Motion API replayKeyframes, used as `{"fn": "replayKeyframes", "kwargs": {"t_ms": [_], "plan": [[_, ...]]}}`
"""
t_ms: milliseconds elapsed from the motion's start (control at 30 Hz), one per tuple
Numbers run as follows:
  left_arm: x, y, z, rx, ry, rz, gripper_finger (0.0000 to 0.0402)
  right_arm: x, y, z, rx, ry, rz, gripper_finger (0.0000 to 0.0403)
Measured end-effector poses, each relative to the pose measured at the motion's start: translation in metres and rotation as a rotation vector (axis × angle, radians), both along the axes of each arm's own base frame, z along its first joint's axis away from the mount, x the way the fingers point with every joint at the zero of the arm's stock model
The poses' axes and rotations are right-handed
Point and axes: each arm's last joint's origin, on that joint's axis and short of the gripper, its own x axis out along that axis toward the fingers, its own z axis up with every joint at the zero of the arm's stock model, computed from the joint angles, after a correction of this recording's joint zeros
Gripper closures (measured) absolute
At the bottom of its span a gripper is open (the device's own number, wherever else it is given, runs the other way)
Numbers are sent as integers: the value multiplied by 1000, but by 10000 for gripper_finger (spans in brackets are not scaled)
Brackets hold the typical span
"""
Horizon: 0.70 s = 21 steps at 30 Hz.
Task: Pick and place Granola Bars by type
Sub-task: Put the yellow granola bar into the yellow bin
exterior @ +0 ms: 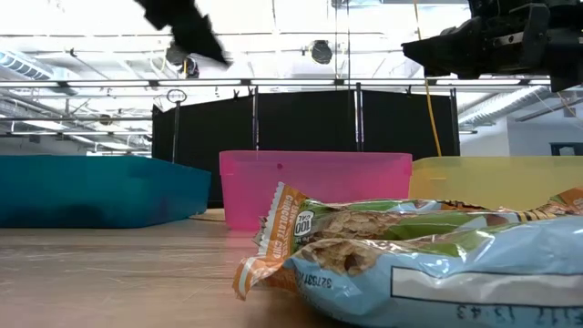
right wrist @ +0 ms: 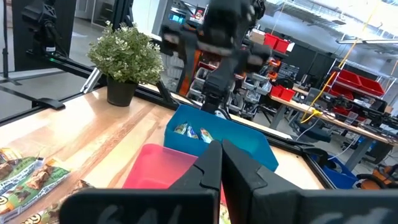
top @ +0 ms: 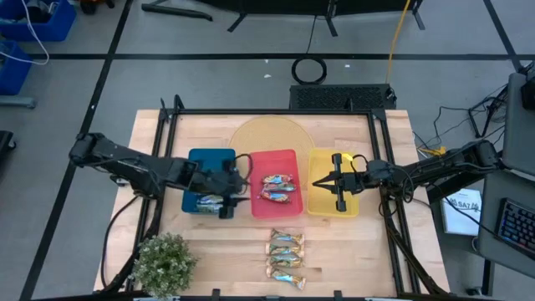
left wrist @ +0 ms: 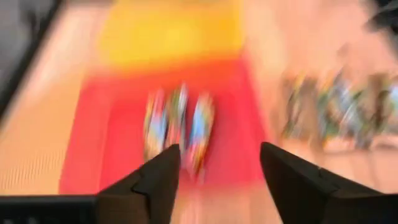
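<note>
Three trays stand in a row: blue [top: 205, 159], red [top: 276, 159] and yellow [top: 334, 205]. Blue-silver bars [top: 209, 202] lie in the blue tray and red-orange bars [top: 280, 188] in the red tray. Several gold-tan and teal bars [top: 286, 257] lie on the table in front of the red tray. My left gripper [top: 241, 182] is open and empty over the blue tray's right edge, pointing at the red tray; its wrist view [left wrist: 217, 168] is blurred. My right gripper [top: 318, 184] is shut and empty over the yellow tray's left part, as its wrist view [right wrist: 221, 163] also shows.
A small green potted plant [top: 165, 263] stands at the table's near left corner. A round pale mat [top: 272, 134] lies behind the trays. A black frame [top: 276, 113] runs along the table's far and side edges. Bare wood lies right of the loose bars.
</note>
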Motion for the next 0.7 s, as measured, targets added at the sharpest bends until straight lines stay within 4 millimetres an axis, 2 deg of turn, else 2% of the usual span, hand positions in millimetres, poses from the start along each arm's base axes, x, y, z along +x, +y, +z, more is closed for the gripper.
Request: {"fn": "replayKeyframes", "kwargs": {"t_ms": [67,167,233,300,367,467,567,700], "plan": [[4,-10,-2,44,-111,-133,213,0,0,0,0,0,0,403],[3,-19,-23,144,-231,-335,288,0,0,0,9,0,0,403],[-6,-14,-38,216,-238,-363,342,0,0,1,37,-4,-3,403],[-19,-2,-41,232,-257,-326,385,0,-1,1,68,-6,-16,403],[-35,9,-36,208,-320,-286,389,0,-2,0,95,8,-50,403],[-63,23,-43,177,-404,-234,384,0,-3,-1,95,12,-85,403],[-88,35,-61,166,-509,-182,395,0,-3,-1,51,10,-106,403],[-112,45,-86,137,-626,-130,392,0,-3,1,-21,-11,-117,403]]}}
